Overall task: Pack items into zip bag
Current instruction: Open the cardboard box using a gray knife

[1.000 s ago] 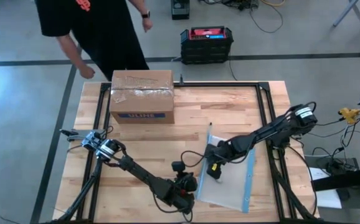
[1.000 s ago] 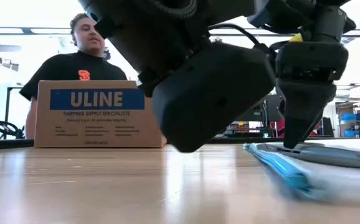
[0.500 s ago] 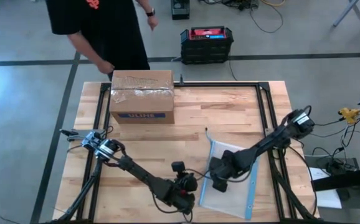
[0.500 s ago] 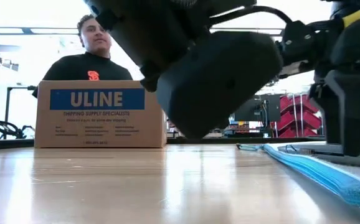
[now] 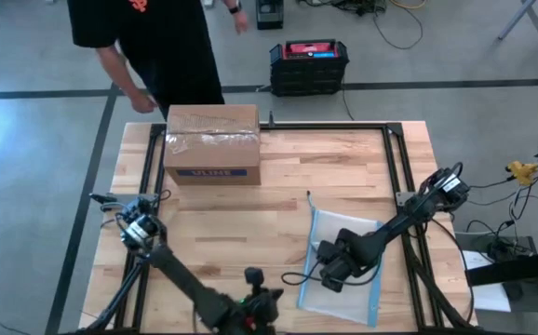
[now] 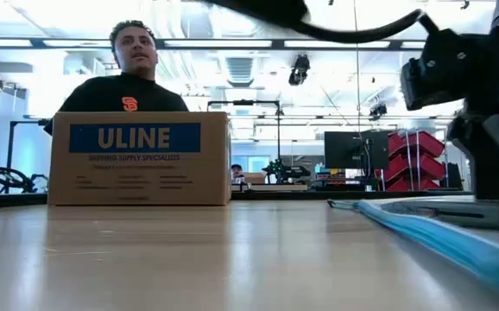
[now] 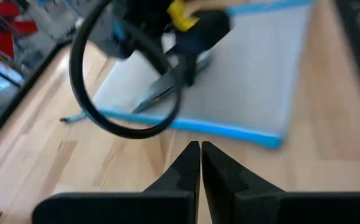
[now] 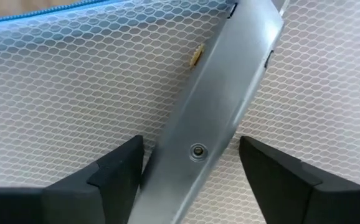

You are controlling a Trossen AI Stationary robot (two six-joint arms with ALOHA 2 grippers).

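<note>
The zip bag (image 5: 345, 296) lies flat on the table's right near part, a meshed clear sheet with blue strips (image 5: 374, 281) along its edges; it also shows in the left wrist view (image 7: 248, 74) and the low view (image 6: 422, 226). A flat silver metal tool (image 8: 211, 106) lies on the bag. My right gripper (image 5: 332, 270) is low over the bag, open (image 8: 191, 144), with one finger on each side of the tool. My left gripper (image 5: 262, 302) is shut (image 7: 200, 152) at the near edge, left of the bag. No dark or pale small items show. My right gripper comes at the silver tool from above, fingers across it near the rivet (image 8: 197, 150). One finger (image 8: 121, 168) lies close against the tool's edge, the other (image 8: 273, 174) stands clear. Whether that finger touches the tool, I cannot tell. The tool lies flat on the bag.
A brown ULINE cardboard box (image 5: 211, 144) (image 6: 137, 155) stands at the far left of the table. A person in a black shirt (image 5: 148, 37) stands beyond the far edge behind it. Bare wood lies between the box and the bag.
The right gripper has moved toward the near edge, and the bag has slid that way with it. The left arm has drawn back toward the near edge and has mostly left the low view. The person behind the box has shifted.
</note>
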